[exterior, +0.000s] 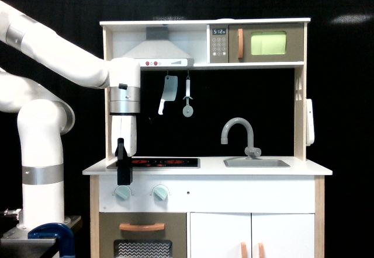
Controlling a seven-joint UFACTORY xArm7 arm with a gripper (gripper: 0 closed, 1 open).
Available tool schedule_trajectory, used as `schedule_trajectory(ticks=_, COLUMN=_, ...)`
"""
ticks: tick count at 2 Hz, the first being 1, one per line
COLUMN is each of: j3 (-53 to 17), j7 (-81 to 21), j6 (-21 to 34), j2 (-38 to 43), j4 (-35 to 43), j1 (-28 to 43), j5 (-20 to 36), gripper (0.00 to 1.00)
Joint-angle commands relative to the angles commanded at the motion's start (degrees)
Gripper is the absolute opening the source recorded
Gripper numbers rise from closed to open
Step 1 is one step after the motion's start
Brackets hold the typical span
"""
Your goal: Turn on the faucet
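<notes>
— Where's the gripper (123,167)?

— Hanging at the counter's (204,168) front edge on the exterior view's left, just above a mint-green knob (123,193). Seen side-on as one black bar — I cannot tell whether its jaws are spread or together.

— And the faucet (240,135)?

— Farther back, well apart to the right, grey gooseneck upright behind the sink (256,163).

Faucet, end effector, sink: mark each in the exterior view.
faucet (238,126), exterior view, on the top of the curved grey spout.
end effector (124,177), exterior view, on the dark tip hanging in front of the counter edge.
sink (257,163), exterior view, on the grey rim.
</notes>
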Motion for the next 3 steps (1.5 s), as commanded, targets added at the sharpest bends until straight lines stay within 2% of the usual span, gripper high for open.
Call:
schedule_trajectory(ticks=1, j3=-0.5, j7=0.2, j6=-0.7, j2=-0.4, j4=0.9, j1=-1.2, j5=-0.4, gripper=1.0)
schedule_trajectory(ticks=2, j3=-6.0, j7=-11.5, j6=-5.2, j2=-1.0, j4=3.1, j1=2.8, j5=-0.8, gripper=1.0)
schedule_trajectory(ticks=3, j3=-20.6, j7=-43.5, j6=-8.1, j2=3.2, j4=7.9, j1=15.6, j5=-0.1, gripper=1.0)
